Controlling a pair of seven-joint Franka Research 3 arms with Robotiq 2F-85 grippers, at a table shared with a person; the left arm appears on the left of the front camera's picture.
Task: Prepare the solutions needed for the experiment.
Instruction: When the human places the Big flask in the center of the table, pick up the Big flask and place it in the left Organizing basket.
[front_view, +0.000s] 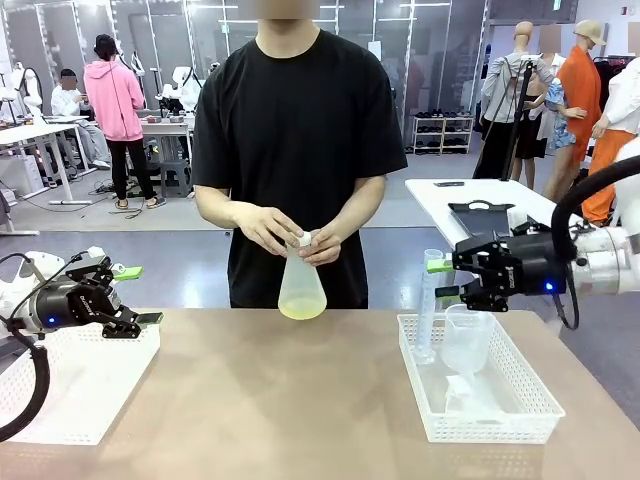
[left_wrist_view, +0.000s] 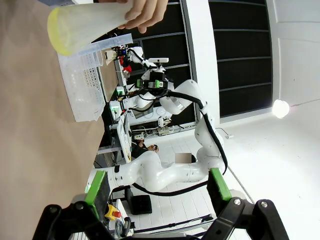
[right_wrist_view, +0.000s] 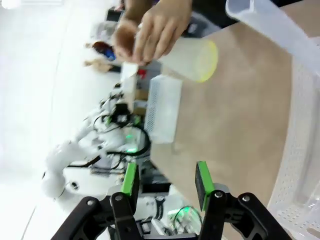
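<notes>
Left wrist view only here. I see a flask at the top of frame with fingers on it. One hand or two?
Observer: Two. In the front view one hand and the other hand meet at the neck of the flask.
Operator: What's in the white basket past it?
Observer: A tall cylinder and a beaker stand upright in that basket.
Operator: Is the right gripper carrying anything?
Observer: No. In its own wrist view the right gripper is open, with nothing between its pads.
</notes>
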